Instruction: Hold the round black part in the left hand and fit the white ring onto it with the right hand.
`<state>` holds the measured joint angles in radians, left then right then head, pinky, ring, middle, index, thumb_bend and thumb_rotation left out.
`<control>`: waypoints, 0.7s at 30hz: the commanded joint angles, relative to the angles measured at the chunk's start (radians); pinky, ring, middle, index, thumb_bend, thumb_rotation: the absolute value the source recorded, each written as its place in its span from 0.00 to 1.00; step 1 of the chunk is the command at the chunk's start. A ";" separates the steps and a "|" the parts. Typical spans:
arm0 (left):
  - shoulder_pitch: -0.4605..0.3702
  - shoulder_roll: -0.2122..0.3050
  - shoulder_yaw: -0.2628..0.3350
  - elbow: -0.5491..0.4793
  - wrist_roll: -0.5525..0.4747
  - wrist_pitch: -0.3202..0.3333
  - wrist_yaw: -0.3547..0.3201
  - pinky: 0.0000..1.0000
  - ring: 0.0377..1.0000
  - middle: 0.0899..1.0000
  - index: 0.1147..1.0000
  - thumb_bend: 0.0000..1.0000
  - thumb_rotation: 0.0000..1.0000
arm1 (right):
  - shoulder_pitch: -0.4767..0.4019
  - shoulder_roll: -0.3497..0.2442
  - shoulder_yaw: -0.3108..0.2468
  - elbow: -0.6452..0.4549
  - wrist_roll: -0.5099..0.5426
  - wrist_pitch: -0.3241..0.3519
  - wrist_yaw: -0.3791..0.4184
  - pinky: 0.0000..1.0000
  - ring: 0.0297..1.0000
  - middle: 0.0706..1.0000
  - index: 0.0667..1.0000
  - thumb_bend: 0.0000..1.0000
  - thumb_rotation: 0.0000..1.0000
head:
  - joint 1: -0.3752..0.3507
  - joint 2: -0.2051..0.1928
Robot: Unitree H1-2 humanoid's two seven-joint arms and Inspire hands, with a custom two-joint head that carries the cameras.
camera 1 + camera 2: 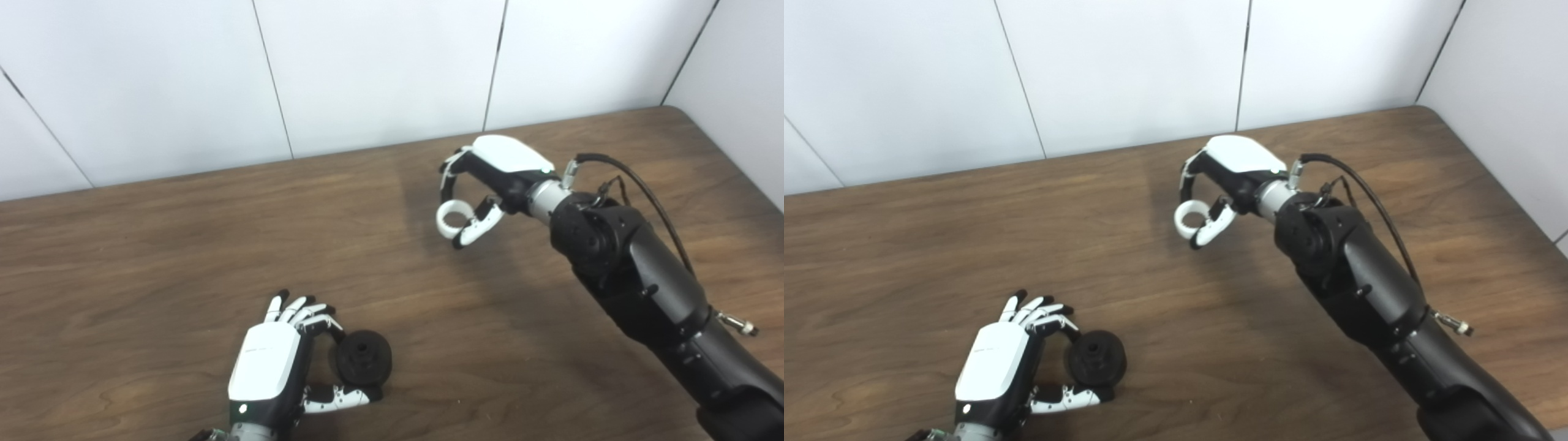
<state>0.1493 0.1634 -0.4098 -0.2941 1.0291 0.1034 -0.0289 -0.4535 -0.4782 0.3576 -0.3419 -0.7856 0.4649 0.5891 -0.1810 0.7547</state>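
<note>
The round black part (365, 358) lies flat at the table's near side, its hub facing up. My left hand (269, 367) is beside it on the left, with one finger curled at its far edge and the thumb at its near edge, so the part is pinched between them. The white ring (440, 220) hangs above the table farther back and to the right. My right hand (490, 177) is shut on the ring, pinching it between fingers and thumb. The two hands are well apart.
The brown wooden table (153, 257) runs up to white wall panels (367, 73) at the back and right. The right forearm (637, 275) with its cable stretches over the table's right half.
</note>
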 commanded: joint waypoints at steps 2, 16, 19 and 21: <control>0.025 0.011 -0.013 0.025 0.038 0.031 -0.054 1.00 0.88 0.75 0.41 0.52 0.05 | -0.007 0.028 0.001 -0.081 -0.038 0.003 0.050 1.00 0.93 0.82 0.45 0.52 0.14 | 0.007 0.004; 0.024 -0.005 -0.022 0.017 0.063 0.043 -0.067 1.00 0.87 0.75 0.42 0.52 0.05 | 0.091 0.151 0.086 -0.218 -0.057 -0.066 0.104 1.00 0.94 0.82 0.45 0.53 0.14 | 0.041 0.023; 0.023 -0.008 -0.024 0.014 0.064 0.046 -0.071 1.00 0.88 0.75 0.42 0.52 0.05 | 0.107 0.164 0.105 -0.233 -0.072 -0.076 0.124 1.00 0.94 0.83 0.45 0.53 0.14 | 0.045 0.026; 0.025 -0.012 -0.024 0.011 0.061 0.049 -0.073 1.00 0.88 0.75 0.42 0.52 0.05 | 0.110 0.168 0.109 -0.250 -0.076 -0.069 0.144 1.00 0.95 0.83 0.45 0.52 0.14 | 0.046 0.028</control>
<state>0.1496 0.1400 -0.4220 -0.3024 1.0706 0.1318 -0.0443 -0.3169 -0.3170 0.4725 -0.5422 -0.8555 0.4174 0.7307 -0.1350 0.7808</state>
